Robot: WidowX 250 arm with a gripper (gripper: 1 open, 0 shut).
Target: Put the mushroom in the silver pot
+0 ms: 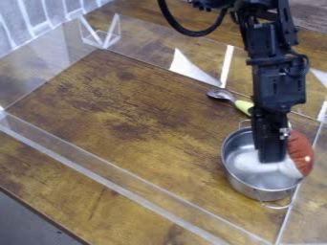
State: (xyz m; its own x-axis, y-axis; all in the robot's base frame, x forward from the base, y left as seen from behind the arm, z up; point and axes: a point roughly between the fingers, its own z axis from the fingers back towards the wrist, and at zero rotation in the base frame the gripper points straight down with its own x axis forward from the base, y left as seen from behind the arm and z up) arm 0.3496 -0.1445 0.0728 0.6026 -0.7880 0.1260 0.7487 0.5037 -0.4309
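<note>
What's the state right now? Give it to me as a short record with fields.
Tool: shut on the mushroom, over the pot
Mushroom: red-brown cap toward the right side of the pot, pale stem low, inside the pot's outline in this view
Pot: upright on the wooden table, a loop handle visible at the near rim
Spoon: on the table, beyond the pot
Spoon handle: yellow-green, partly hidden behind the arm
Contact of mushroom with pot floor: cannot tell
Release: not yet
</note>
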